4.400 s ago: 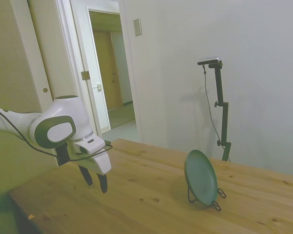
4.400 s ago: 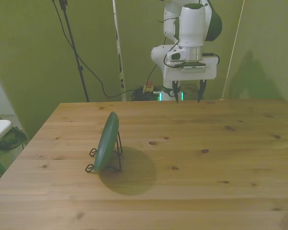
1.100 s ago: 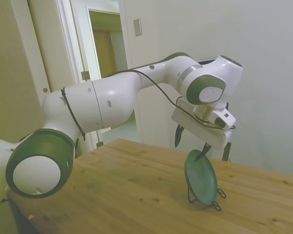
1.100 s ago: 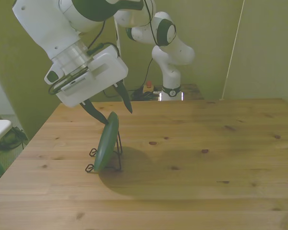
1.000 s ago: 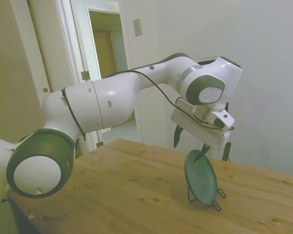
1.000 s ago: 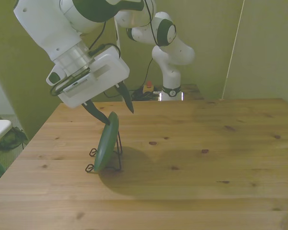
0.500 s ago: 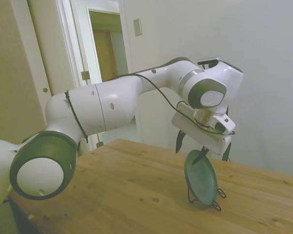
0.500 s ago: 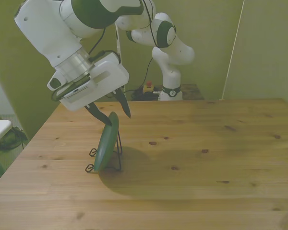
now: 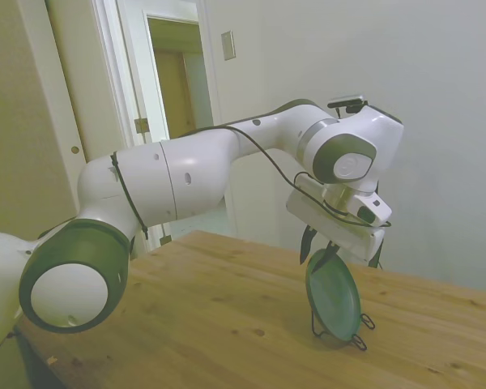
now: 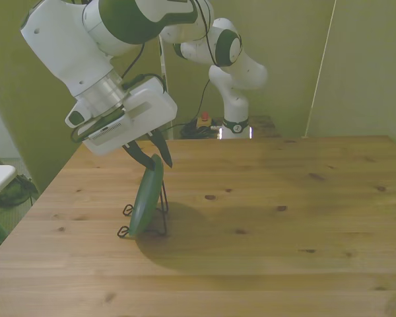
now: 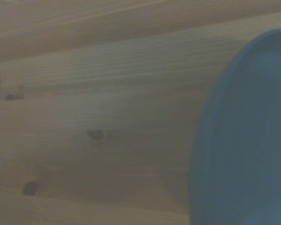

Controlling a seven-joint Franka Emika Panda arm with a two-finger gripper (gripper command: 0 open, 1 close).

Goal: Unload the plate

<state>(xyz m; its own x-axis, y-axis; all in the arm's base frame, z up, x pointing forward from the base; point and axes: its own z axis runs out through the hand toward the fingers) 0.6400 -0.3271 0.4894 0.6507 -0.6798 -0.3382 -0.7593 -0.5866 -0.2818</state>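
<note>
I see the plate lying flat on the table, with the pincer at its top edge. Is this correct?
Not quite. The plate is not lying flat: it stands on edge, leaning in a wire stand on the table, as the side view shows. The pincer is indeed at its top edge.

The plate (image 9: 334, 295) (image 10: 147, 196) (image 11: 246, 140) is a plain dark teal-green with no pattern, reading bluer and blurred in the wrist view, and it stands in a thin black wire stand (image 9: 358, 335) (image 10: 126, 221). The bench (image 9: 227, 324) (image 10: 284, 218) (image 11: 84, 117) is light honey-coloured wood with long straight grain lines and a scatter of small dark knots. The arm (image 9: 194, 170) (image 10: 72, 39) is glossy white with dark grey-green joint bands and a thin black cable, and its tool (image 9: 317, 249) (image 10: 152, 156) has a white body with dark, near-black fingers.
</note>
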